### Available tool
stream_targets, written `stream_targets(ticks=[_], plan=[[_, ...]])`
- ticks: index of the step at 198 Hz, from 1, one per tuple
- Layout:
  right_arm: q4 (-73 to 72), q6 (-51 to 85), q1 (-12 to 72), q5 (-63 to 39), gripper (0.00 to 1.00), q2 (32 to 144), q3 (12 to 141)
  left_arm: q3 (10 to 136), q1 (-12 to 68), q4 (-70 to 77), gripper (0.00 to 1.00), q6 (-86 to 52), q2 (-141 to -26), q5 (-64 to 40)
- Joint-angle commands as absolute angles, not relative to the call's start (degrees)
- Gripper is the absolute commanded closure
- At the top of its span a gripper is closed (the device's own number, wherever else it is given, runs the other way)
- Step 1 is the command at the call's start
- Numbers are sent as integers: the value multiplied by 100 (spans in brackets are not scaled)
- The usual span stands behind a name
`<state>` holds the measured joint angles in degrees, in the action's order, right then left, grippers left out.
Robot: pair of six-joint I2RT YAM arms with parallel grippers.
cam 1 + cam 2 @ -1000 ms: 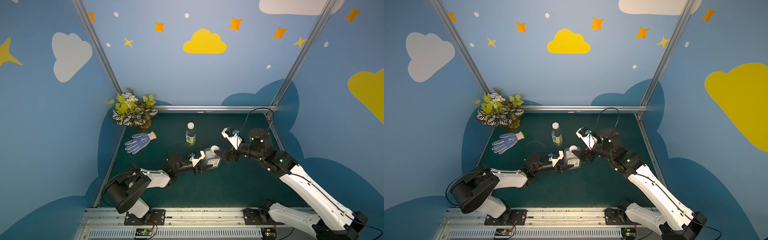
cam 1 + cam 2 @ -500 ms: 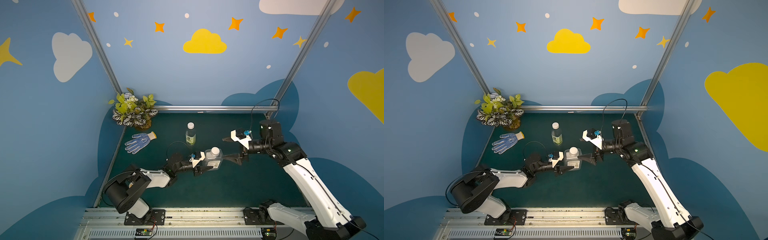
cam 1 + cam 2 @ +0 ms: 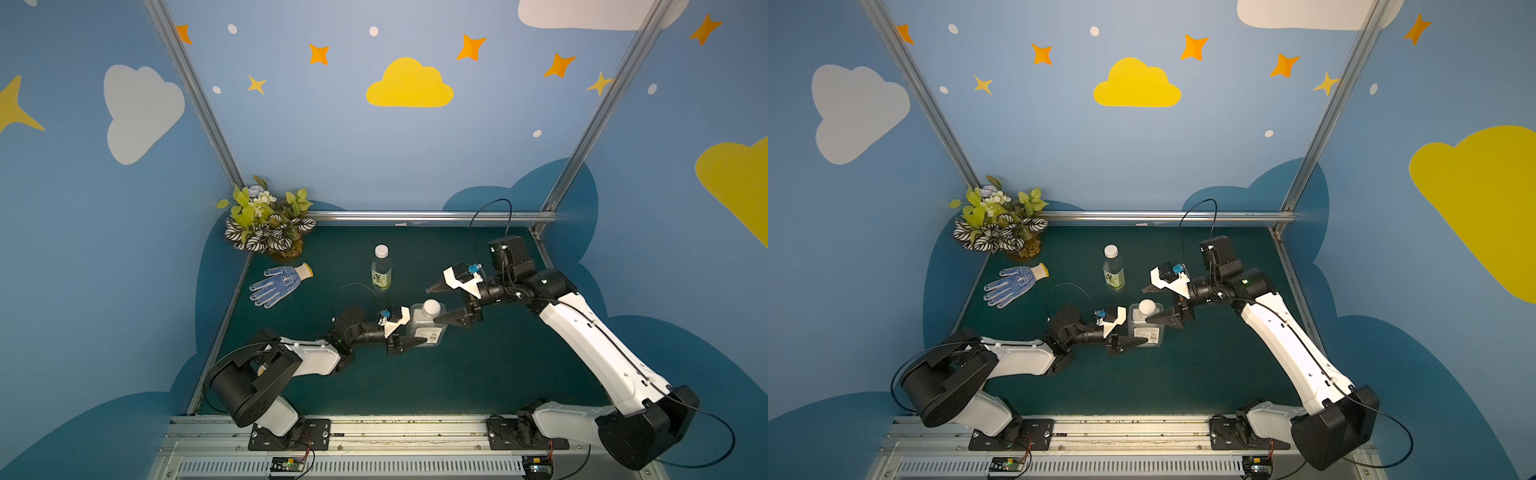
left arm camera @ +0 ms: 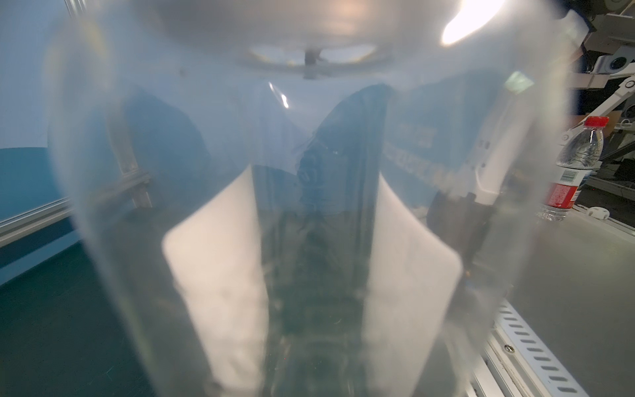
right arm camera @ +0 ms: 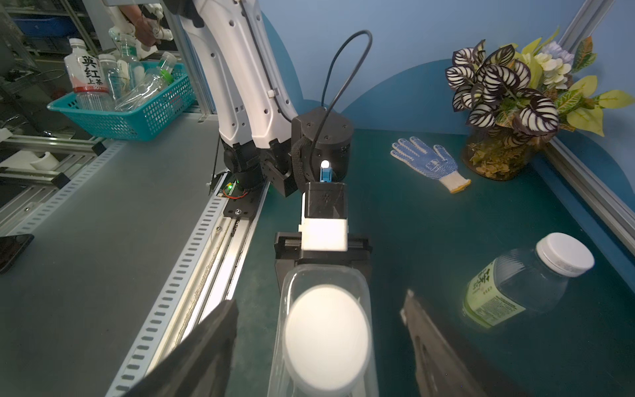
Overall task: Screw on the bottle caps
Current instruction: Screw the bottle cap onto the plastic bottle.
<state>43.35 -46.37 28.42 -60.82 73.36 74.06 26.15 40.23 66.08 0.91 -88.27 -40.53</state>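
The left pincer [image 3: 412,329] pinches squat bottle [image 3: 430,332]; right pincer [image 3: 437,304] spread astride its cap [image 5: 326,333]. Off-centre closure may tilt cap, cross-threading it.

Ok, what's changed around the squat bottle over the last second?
The right gripper swung away from the squat bottle, then came back. Its open jaws now straddle the white cap without touching it. The left gripper stayed shut on that bottle. The slim bottle, glove and plant did not move.
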Motion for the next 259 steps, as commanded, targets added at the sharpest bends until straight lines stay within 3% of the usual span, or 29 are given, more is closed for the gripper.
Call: stream_targets(ticks=[1, 45, 129, 259], plan=[[4527, -4807, 2884, -6111, 28, 7335, 7483, 2761, 3999, 6816, 73, 35, -8736, -4148], [4498, -4771, 2945, -5938, 42, 7348, 7411, 2796, 3998, 6803, 73, 36, -8754, -4131], [4178, -4469, 3056, -5413, 58, 7100, 7132, 2752, 3999, 6751, 74, 94, -8701, -3829], [2573, -1976, 3465, -3191, 51, 6677, 6274, 2716, 4043, 6622, 74, 520, -8473, -2833]])
